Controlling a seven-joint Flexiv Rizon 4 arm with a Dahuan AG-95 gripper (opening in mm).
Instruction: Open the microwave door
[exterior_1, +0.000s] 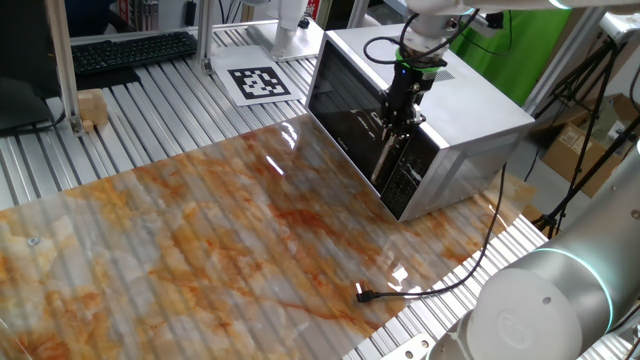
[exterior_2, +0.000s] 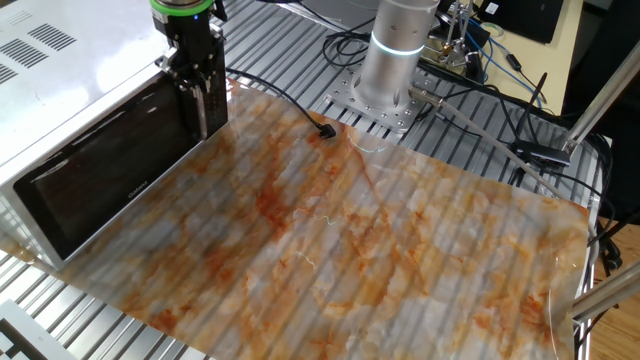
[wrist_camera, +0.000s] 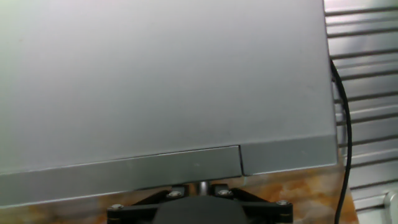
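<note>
The microwave (exterior_1: 470, 105) is a silver-grey box at the back right of the marbled mat. Its door (exterior_1: 345, 115), glossy black glass, looks shut flat against the front. My gripper (exterior_1: 393, 122) comes down from above at the door's right edge, with its fingers on either side of the vertical silver handle (exterior_1: 383, 165), next to the dark button panel (exterior_1: 408, 182). In the other fixed view my gripper (exterior_2: 205, 100) stands at the door's (exterior_2: 110, 180) right end. The hand view shows the microwave's top (wrist_camera: 161, 81) and the handle (wrist_camera: 200, 185) between the finger mounts.
The black power cord (exterior_1: 470, 265) runs from behind the microwave to a loose plug (exterior_1: 365, 294) on the mat (exterior_1: 200, 250). A marker sheet (exterior_1: 258, 82), a keyboard (exterior_1: 130, 50) and a wooden block (exterior_1: 90, 105) lie at the back left. The arm's base (exterior_2: 395, 60) stands beside the mat.
</note>
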